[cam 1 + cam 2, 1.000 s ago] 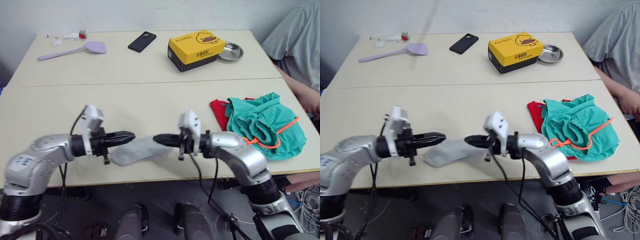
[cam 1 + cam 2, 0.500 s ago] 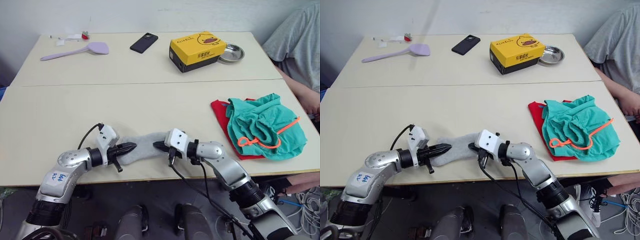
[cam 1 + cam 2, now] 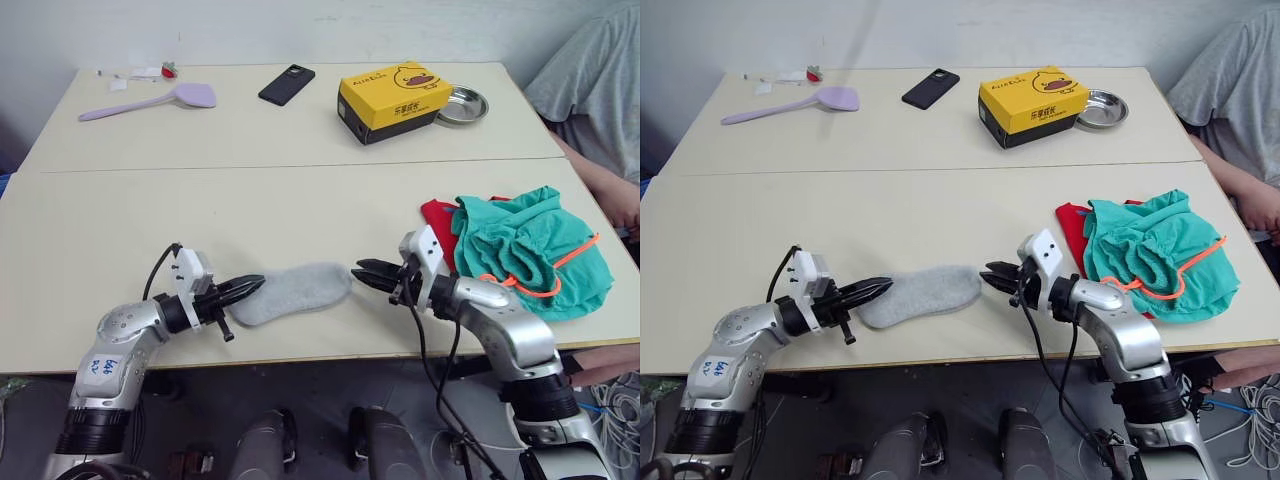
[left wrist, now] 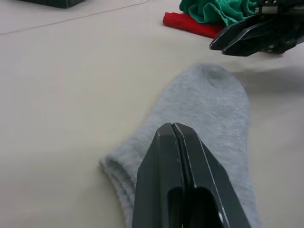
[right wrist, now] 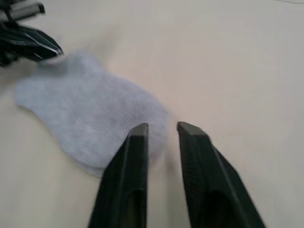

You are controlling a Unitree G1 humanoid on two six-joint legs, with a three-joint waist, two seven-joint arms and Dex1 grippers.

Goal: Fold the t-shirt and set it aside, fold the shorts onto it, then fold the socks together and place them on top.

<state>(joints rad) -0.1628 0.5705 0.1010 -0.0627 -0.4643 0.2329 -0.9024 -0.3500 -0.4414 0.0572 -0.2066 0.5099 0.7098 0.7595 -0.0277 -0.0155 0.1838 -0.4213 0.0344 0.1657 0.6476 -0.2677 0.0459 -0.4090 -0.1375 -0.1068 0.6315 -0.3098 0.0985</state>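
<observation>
The grey socks [image 3: 292, 292] lie flat on the near table as one sock shape, cuff to the left and toe to the right. My left gripper [image 3: 258, 282] is shut, its tips resting over the cuff end [image 4: 116, 166]. I see no cloth between its fingers [image 4: 161, 156]. My right gripper [image 3: 357, 270] is open and empty, a short gap off the toe end [image 5: 142, 107]. Further right, the teal-green shorts [image 3: 525, 250] with an orange drawstring lie bunched on top of the red t-shirt [image 3: 437, 220], whose edge shows beneath them.
On the far table stand a yellow box [image 3: 392, 100], a metal bowl [image 3: 462, 104], a black phone [image 3: 285, 84] and a purple spatula [image 3: 150, 100]. A person in a grey shirt [image 3: 590, 90] sits at the right edge. The near table's front edge [image 3: 330, 350] runs just below the socks.
The socks, below both grippers a second ago, still lie flat on the table. My right gripper has opened and drawn back to the right. The left arm has lowered.
</observation>
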